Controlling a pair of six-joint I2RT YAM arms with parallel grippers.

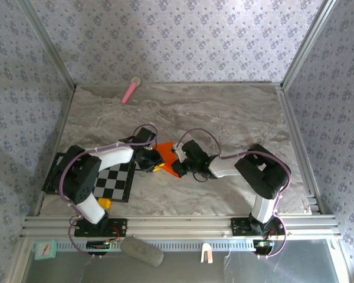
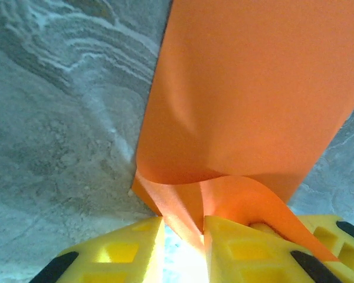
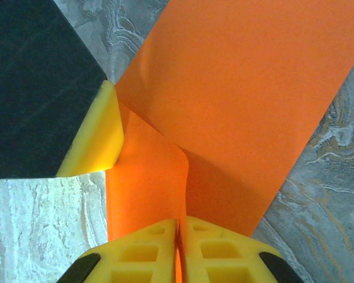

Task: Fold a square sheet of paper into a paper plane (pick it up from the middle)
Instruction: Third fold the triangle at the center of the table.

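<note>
Yellow fingers of the right gripper (image 3: 180, 227) are filling the bottom of the right wrist view. They are pressing together on a raised flap of the square sheet of paper (image 3: 242, 88), with an orange sliver showing in the slit between them. That view is also catching one yellow finger (image 3: 97, 132) of the left gripper (image 2: 183, 227), on its black body, touching the same flap from the left. The left wrist view is also showing that contact.

In the left wrist view the left jaws are standing narrowly apart. A curled fold of the paper is dipping into the gap and light is glowing through beneath it. Whether the pads are pressing the fold is unclear.

The sheet is bright orange, thin, matte and unmarked. It is bending in a soft curve where it is lifted and lying flat on the table (image 1: 224, 112) beyond.

The top view is giving the layout that the wrist views are missing. Both arms are meeting over the orange paper near the middle of the grey marbled tabletop. A black-and-white checkered mat (image 1: 115, 180) is lying under the left arm. A pink stick (image 1: 130, 90) is resting near the back edge, well apart from the paper.

The fingers are moulded plastic with square recesses.
</note>
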